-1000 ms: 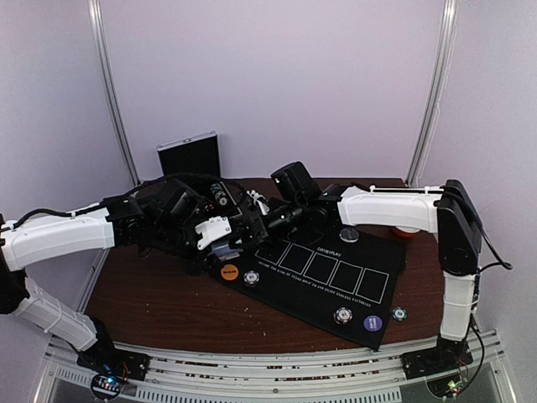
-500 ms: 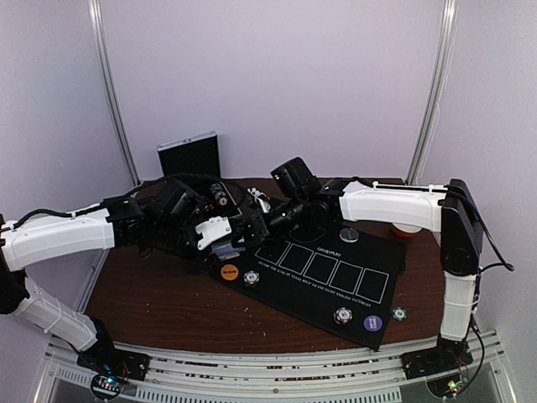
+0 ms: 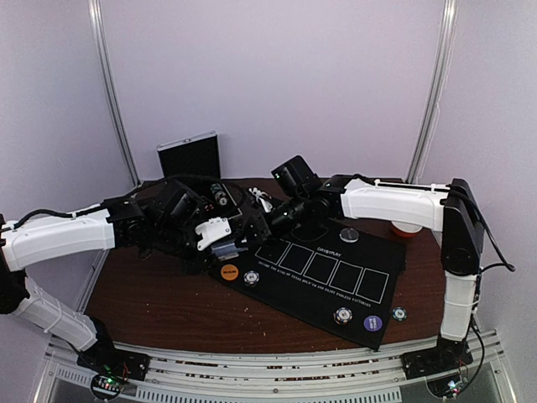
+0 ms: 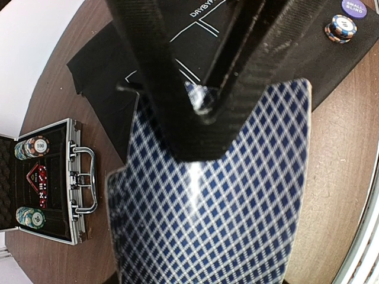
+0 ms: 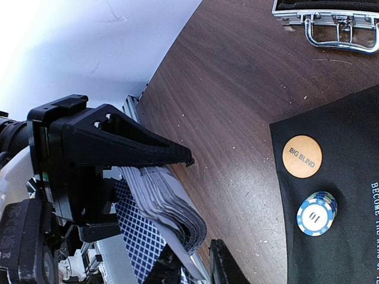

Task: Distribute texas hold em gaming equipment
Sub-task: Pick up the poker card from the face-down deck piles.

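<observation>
While the 2 arms are meeting above the far left corner of the black mat, the left gripper is holding a stack of blue-checked cards, its jaws spread wide on two sides of the stack. The cards are hanging in the air over the wooden table, just left of the mat. The right gripper is pointing in from the right, with its fingers sitting at the edge of those cards. Whether its jaws are gripping one, I cannot tell.

Down on the mat's left corner, an orange button is lying with a blue-and-white chip just to its right. At the near right corner, a 2nd chip and a purple button are sitting side by side, with a 3rd chip just off the mat. A light grey button is resting at the far edge. At the far left, an open metal case is showing more chips inside.
</observation>
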Controlling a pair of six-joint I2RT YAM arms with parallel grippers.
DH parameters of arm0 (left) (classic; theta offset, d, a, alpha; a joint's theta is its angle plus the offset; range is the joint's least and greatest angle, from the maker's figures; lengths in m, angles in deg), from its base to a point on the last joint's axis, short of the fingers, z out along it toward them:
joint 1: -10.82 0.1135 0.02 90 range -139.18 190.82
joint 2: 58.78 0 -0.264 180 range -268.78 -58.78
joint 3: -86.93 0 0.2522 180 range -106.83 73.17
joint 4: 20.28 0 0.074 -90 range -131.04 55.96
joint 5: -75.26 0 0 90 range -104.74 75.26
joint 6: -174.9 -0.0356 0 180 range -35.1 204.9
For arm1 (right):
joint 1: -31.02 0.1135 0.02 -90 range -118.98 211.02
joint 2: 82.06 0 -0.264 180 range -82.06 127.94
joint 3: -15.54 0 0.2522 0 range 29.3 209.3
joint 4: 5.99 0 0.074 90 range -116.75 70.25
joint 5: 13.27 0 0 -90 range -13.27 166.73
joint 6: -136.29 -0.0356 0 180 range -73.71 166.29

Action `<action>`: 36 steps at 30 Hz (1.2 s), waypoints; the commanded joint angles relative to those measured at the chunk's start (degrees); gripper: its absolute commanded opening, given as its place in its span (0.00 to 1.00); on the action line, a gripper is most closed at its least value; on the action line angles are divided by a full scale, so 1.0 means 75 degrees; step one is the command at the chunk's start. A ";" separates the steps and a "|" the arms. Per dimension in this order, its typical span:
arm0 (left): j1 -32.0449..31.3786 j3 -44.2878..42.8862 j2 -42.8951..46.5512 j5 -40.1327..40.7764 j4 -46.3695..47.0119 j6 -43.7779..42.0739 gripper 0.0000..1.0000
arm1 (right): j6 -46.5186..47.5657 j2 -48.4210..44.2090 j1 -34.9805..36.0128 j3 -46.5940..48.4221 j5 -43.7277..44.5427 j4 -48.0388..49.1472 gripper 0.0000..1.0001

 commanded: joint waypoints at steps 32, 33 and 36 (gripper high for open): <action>0.0175 0.0138 -0.0200 0.0323 0.0606 0.0506 0.47 | 0.0864 -0.1505 -0.0813 0.0358 0.0363 -0.1352 0.00; 0.0197 0.0143 -0.0213 0.0330 0.0609 0.0550 0.47 | 0.0829 -0.1589 -0.0900 0.0306 0.0380 -0.1333 0.00; 0.0273 0.0162 -0.0220 0.0347 0.0643 0.0657 0.47 | 0.0634 -0.1780 -0.1162 0.0094 0.0518 -0.1145 0.00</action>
